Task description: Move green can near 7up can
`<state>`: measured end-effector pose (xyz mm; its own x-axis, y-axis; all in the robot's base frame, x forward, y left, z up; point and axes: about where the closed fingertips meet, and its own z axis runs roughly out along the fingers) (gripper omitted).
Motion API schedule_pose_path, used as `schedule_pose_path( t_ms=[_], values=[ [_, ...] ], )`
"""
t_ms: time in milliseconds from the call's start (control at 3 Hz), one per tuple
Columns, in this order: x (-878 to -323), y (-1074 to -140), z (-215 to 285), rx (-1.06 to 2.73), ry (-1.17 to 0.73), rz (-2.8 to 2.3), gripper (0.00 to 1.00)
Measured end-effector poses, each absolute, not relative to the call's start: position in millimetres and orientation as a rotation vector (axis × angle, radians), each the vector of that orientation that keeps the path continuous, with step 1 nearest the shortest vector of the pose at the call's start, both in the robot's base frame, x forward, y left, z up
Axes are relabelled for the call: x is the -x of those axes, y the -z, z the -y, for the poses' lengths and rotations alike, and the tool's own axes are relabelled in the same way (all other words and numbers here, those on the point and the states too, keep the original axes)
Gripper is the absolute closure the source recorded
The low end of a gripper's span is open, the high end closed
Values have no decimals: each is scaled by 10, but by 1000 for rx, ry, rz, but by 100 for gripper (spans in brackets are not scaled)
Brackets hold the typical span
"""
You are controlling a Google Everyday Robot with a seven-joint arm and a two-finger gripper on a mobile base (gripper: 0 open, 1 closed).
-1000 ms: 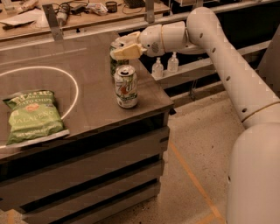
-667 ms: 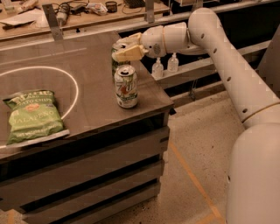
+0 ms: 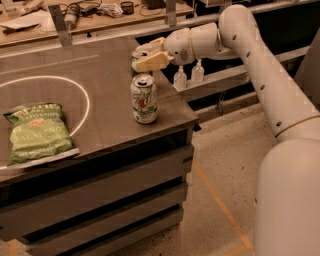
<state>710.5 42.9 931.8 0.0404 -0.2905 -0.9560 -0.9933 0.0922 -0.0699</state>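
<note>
The 7up can (image 3: pixel 144 99) stands upright near the right front corner of the dark table (image 3: pixel 100 135); its body is white with green lettering. The green can (image 3: pixel 135 56) stands just behind it, with a gap between them, mostly hidden by the 7up can and my fingers. My gripper (image 3: pixel 148 55) reaches in from the right at the top of the green can. One cream finger (image 3: pixel 151 46) is on its far side and one is on its near side, closed around it.
A green jalapeño chips bag (image 3: pixel 40 132) lies at the table's front left, over a white painted circle (image 3: pixel 85 100). Two small clear bottles (image 3: pixel 189 75) stand on a shelf right of the table. A cluttered bench (image 3: pixel 90 12) runs behind. The table's right edge is close to both cans.
</note>
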Motion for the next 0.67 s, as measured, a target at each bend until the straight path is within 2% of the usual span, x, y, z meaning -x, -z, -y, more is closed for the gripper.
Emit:
schedule_pose_path(
  t_ms=[667],
  values=[
    [-7019,-9378,-224,1370,-924,-1424,100]
  ],
)
